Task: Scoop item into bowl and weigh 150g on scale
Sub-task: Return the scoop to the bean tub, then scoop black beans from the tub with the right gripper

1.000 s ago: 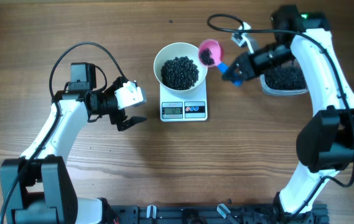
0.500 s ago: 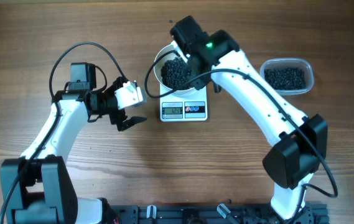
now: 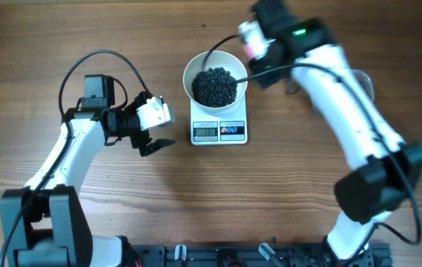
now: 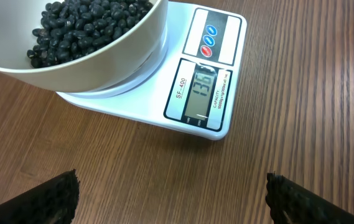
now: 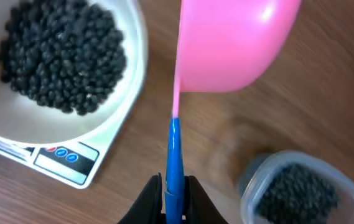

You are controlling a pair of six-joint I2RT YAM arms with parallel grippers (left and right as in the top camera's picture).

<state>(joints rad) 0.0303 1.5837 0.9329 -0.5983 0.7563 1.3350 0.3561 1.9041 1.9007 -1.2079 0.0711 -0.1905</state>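
**Beans in the bowl, scoop held beside it**

The right gripper (image 5: pixel 173 200) is squeezed tight on the blue handle of a scoop (image 5: pixel 232 43). The scoop's pink cup hangs over the table (image 3: pixel 270 185), just beside the bowl (image 5: pixel 136 56). I cannot tell if anything is in the cup. A clear tub (image 5: pixel 251 180) with more beans in it sits near the scoop on the other side.

The beans (image 3: pixel 214 85) are small, round, black and shiny. They lie in a loose heap in the white bowl. The bowl is round with a smooth rim, and it sits on top of the white square scale (image 3: pixel 219 132).

The right arm reaches far across the table from its base to the spot by the bowl, and it looks blurry from above. The left arm is bent, with its wrist pointing at the scale. The left gripper (image 3: pixel 159 127) has its fingers wide apart and holds nothing. It stays off to the side of the scale, not touching it.

Beside the grey screen (image 4: pixel 204 93) the scale says "SF-400". The number on the screen looks like 138, but the last digit is hard to read. Three round buttons (image 4: pixel 209 38) sit next to the screen.
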